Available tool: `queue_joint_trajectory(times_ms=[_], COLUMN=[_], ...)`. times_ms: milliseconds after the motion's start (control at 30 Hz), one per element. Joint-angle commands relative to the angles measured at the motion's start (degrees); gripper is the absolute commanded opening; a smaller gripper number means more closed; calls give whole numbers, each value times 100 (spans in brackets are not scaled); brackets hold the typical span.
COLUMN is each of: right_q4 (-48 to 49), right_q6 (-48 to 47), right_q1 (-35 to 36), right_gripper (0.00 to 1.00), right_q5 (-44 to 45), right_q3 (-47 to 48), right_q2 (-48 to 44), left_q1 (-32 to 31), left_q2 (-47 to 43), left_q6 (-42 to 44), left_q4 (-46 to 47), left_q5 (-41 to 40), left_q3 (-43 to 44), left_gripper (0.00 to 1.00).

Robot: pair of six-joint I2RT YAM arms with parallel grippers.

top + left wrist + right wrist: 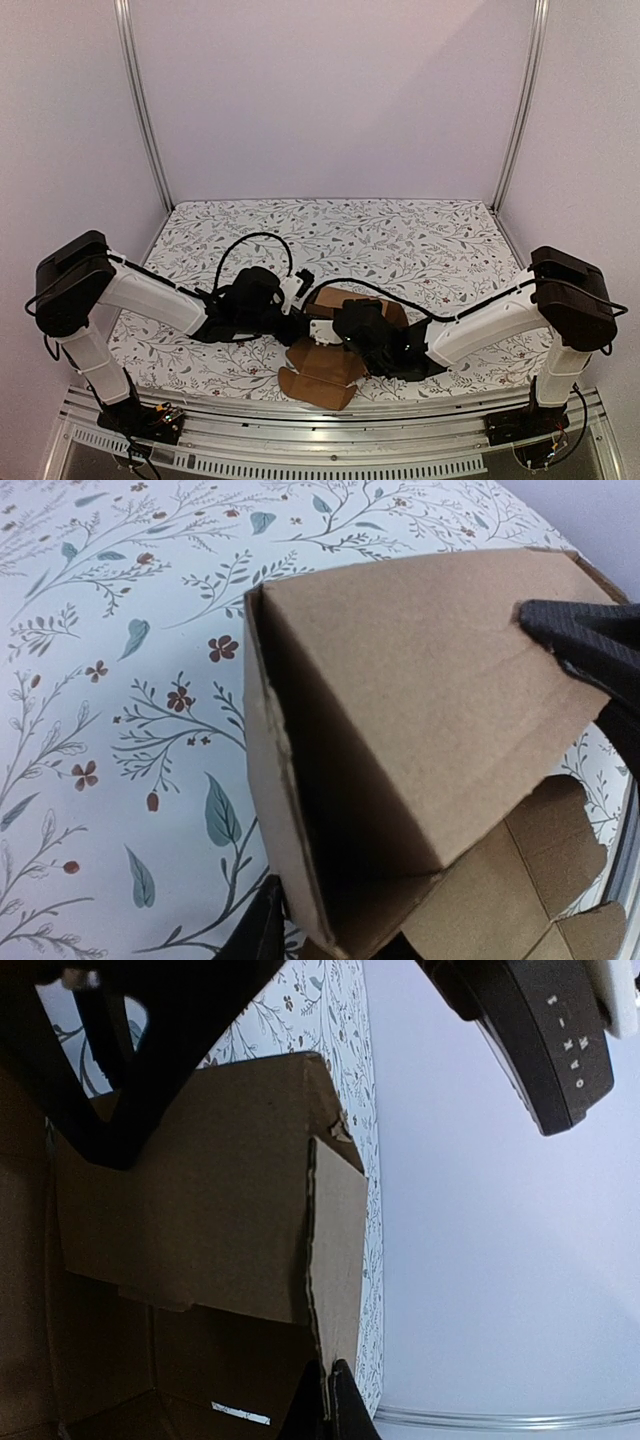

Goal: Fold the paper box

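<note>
The paper box [322,368] is plain brown cardboard, partly folded, lying near the table's front edge with flat flaps spread toward the front. My left gripper [300,322] and right gripper [346,328] meet over it at the middle. In the left wrist view the box [420,700] has two walls raised. My left gripper [330,932] is part open at the lower edge of one wall. The right gripper's finger [590,640] touches its far side. In the right wrist view my right gripper [336,1392] is shut on the edge of an upright wall of the box [200,1190].
The table has a floral cloth [400,240]. A metal rail [330,420] runs along the front edge. Two metal posts [145,110] stand at the back corners against pale walls. The left arm's dark parts [150,1040] hang close above the box in the right wrist view.
</note>
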Motion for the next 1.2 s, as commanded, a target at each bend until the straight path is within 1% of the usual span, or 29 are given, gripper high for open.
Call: queue_joint_trajectory(times_ms=[0, 100, 333, 533, 700, 733, 933, 1167], right_q4=[-353, -361, -386, -423, -461, -466, -545, -846], right_q6=[300, 344, 441, 555, 734, 744, 819, 1040], right_q1=[120, 125, 158, 190, 187, 188, 186, 186], right_gripper=[0, 0, 0, 0, 0, 0, 0, 0], right_q5=[-361, -343, -332, -370, -438, -426, -446, -540], right_q3=[-33, -68, -88, -116, -158, -158, -79, 153], right_q2=[168, 139, 76, 22, -63, -65, -66, -83], left_q1=[-313, -329, -374, -381, -386, -385, -387, -396], left_q2=[93, 168, 394, 531, 578, 570, 583, 581], left_q6=[31, 14, -31, 18, 66, 67, 79, 135], left_q4=[436, 496, 658, 783, 908, 939, 1044, 1086], left_q5=[205, 175, 89, 26, 148, 173, 359, 481], left_q3=[221, 267, 423, 527, 555, 548, 595, 670], left_gripper=[22, 23, 36, 39, 40, 40, 24, 10])
